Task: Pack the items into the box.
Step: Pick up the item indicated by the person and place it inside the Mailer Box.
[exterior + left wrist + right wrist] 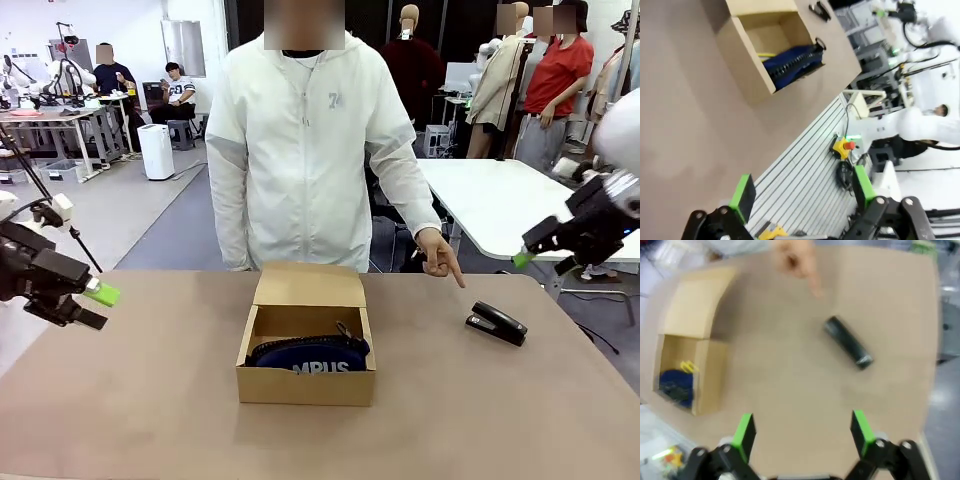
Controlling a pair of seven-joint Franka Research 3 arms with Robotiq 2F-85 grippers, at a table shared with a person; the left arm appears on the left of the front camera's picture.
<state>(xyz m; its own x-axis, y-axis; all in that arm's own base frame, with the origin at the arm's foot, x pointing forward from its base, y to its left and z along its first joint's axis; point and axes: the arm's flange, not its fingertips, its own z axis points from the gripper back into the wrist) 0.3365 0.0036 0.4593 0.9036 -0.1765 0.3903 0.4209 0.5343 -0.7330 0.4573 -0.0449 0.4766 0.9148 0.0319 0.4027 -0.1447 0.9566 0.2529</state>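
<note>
One stapler [497, 323] outside box [305, 385], hand [438, 256] pointing

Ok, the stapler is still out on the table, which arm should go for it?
Right, probably. The stapler lies right of the box, on the right gripper's side; its wrist view looks down on it beyond open jaws. The left gripper hangs at the far left, with the box in between.

White letters "MPUS" stand on the navy pouch [308, 356] inside the box [304, 386] (the word's start is hidden); the person's white jacket [290, 160] bears a small grey "74".
</note>
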